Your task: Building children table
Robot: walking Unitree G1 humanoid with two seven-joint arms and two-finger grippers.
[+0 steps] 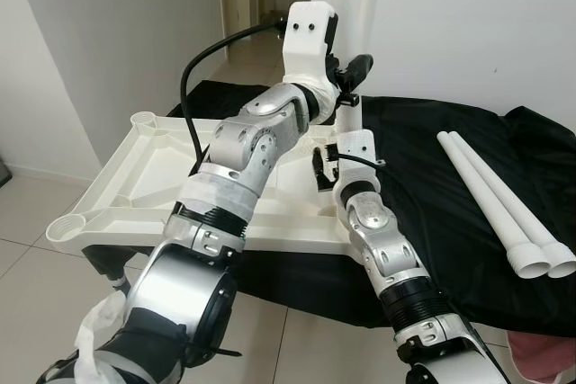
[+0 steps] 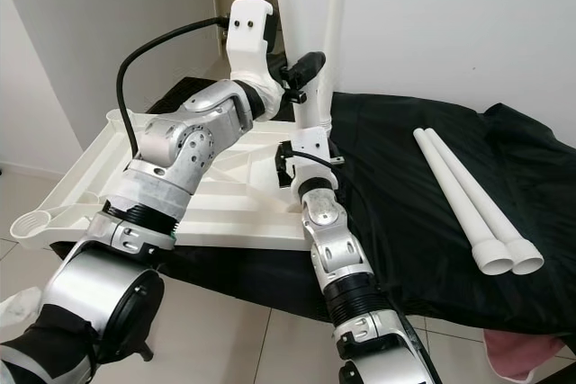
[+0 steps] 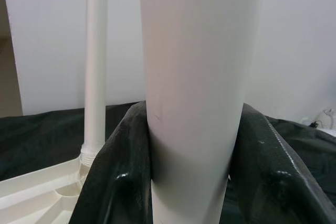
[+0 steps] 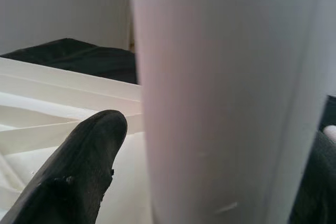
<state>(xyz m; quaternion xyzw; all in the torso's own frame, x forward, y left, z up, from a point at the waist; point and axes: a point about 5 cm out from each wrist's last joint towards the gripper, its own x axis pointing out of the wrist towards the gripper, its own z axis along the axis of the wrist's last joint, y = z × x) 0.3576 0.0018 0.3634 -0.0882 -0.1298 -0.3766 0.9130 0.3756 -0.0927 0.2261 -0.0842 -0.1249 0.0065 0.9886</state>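
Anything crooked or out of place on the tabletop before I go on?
Nothing stands out. The white tabletop lies upside down on the black cloth. Both grippers, left and right, clamp one upright leg. Two spare legs lie side by side on the cloth.

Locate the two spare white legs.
In the left eye view, the spare legs lie side by side on the black cloth, right of the upturned tabletop.

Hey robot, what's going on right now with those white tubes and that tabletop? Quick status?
Both end effectors on one upright table leg: left end effector clamped around it, right end effector lower down. Leg standing at upturned tabletop. Two spare legs lying on black cloth. Nothing blocking.
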